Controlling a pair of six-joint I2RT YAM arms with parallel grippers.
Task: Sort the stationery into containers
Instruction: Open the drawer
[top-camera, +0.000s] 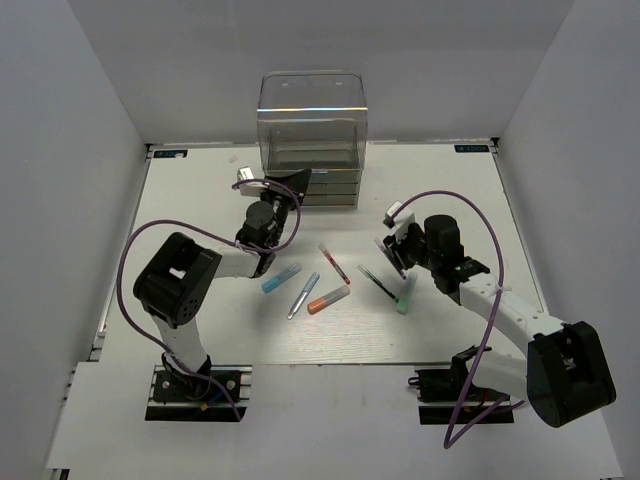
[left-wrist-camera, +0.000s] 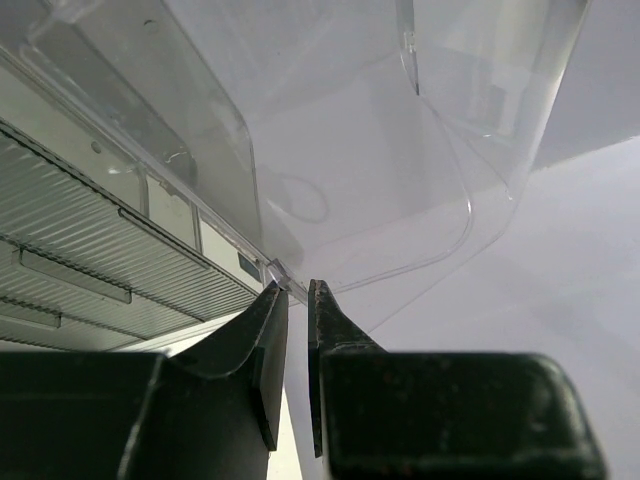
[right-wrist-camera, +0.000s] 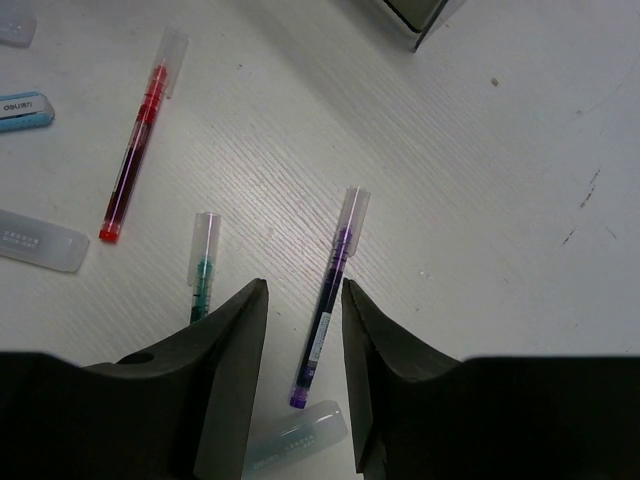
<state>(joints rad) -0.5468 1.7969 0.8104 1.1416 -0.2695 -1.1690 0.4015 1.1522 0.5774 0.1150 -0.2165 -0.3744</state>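
Right gripper (right-wrist-camera: 304, 288) apart over purple pen (right-wrist-camera: 330, 300) | left gripper (left-wrist-camera: 297, 288) at drawer unit (left-wrist-camera: 100, 230), grip unclear | white table (top-camera: 450, 200), grey walls (top-camera: 100, 80)

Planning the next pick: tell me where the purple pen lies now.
In the right wrist view the purple pen lies on the table, seen between the right gripper's open jaws, with the green pen just to its left.

In the right wrist view, the green pen (right-wrist-camera: 204, 262) had its lower end hidden behind the right hand (right-wrist-camera: 304, 290). The blue marker (right-wrist-camera: 22, 110) was cut off by the left edge, the drawer unit (right-wrist-camera: 420, 15) by the top.
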